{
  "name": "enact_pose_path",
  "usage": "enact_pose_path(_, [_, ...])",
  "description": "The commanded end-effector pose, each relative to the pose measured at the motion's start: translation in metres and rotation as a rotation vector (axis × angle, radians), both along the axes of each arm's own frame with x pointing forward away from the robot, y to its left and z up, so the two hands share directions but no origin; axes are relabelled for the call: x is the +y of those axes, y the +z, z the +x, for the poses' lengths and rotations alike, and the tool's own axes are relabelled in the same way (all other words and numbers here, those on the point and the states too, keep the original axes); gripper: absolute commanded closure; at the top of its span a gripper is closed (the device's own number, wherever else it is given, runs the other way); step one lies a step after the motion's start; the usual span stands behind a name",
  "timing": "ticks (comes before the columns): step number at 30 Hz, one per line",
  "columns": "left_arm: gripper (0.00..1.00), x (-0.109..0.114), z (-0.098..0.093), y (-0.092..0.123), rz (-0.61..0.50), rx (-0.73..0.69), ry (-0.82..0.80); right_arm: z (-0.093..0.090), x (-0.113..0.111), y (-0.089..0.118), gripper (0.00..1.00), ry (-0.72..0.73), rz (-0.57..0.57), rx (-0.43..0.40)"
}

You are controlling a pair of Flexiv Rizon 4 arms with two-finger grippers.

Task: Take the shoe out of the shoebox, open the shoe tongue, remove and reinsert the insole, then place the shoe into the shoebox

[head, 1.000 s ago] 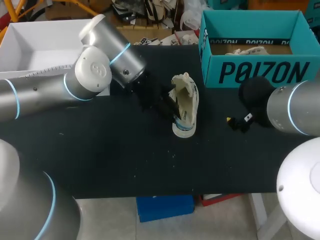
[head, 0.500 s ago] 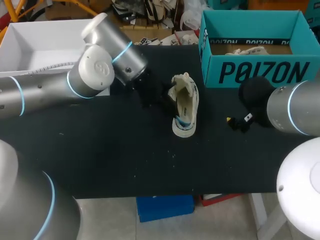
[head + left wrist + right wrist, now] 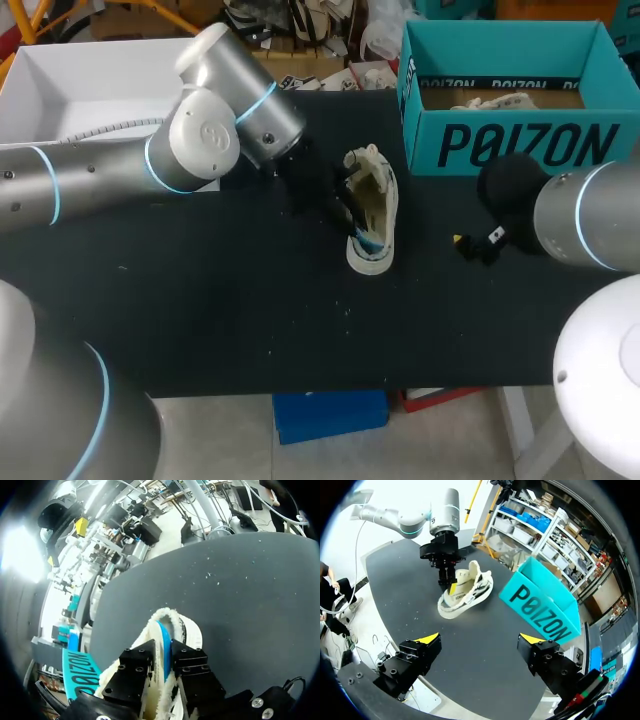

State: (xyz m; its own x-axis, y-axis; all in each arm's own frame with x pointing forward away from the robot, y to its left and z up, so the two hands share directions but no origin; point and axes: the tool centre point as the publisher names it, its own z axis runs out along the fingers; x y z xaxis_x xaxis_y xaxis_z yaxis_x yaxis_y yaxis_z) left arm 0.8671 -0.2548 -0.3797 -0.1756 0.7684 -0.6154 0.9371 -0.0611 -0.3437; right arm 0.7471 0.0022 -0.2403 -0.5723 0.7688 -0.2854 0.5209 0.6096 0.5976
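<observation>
A cream shoe (image 3: 372, 212) stands on its sole in the middle of the black table, seen also as the shoe (image 3: 465, 592) in the right wrist view. My left gripper (image 3: 347, 207) is pushed onto its opening. In the left wrist view the gripper (image 3: 164, 656) has the fleecy rim (image 3: 167, 617) and a blue strip (image 3: 163, 640) pressed between its black fingers, whose tips are hidden. The teal shoebox (image 3: 500, 145) stands at the back right with something cream inside. My right gripper (image 3: 482, 639) hangs wide open and empty near the box, apart from the shoe.
A white open box (image 3: 90, 95) sits at the back left, behind my left arm. The table's front edge (image 3: 330, 385) runs well below the shoe. Bare black tabletop (image 3: 220, 310) lies in front of both arms.
My left gripper moved a little to the right at the shoe's opening. The shoe shifted slightly. The right arm has not moved.
</observation>
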Motion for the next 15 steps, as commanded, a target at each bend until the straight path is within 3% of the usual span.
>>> enact_pose_path(1, [0.00, 0.005, -0.006, 0.012, -0.010, -0.006, -0.012, 0.000, 0.000, -0.002, 0.00, 0.001, 0.002, -0.002])
enact_pose_path(7, [0.01, 0.025, -0.017, 0.048, -0.048, -0.041, -0.028, 0.000, 0.000, -0.002, 0.00, 0.001, 0.002, -0.002])
enact_pose_path(8, [0.11, 0.027, -0.017, 0.051, -0.047, -0.053, -0.029, 0.000, 0.000, -0.002, 0.00, 0.001, 0.002, -0.002])
enact_pose_path(9, [0.27, 0.028, -0.017, 0.053, -0.047, -0.059, -0.029, 0.000, 0.000, -0.002, 0.00, 0.001, 0.002, -0.002])
enact_pose_path(10, [0.52, 0.029, -0.016, 0.054, -0.037, -0.072, -0.026, 0.000, 0.000, -0.002, 0.00, 0.001, 0.002, -0.002])
enact_pose_path(11, [0.65, 0.029, -0.014, 0.053, -0.014, -0.095, -0.025, 0.000, 0.000, -0.002, 0.00, 0.001, 0.002, -0.002])
enact_pose_path(13, [1.00, 0.029, -0.012, 0.049, 0.031, -0.138, -0.026, 0.000, 0.000, -0.002, 0.00, 0.001, 0.002, -0.002])
enact_pose_path(15, [1.00, 0.027, -0.010, 0.044, 0.046, -0.145, -0.026, 0.000, 0.000, -0.002, 0.00, 0.001, 0.002, -0.002])
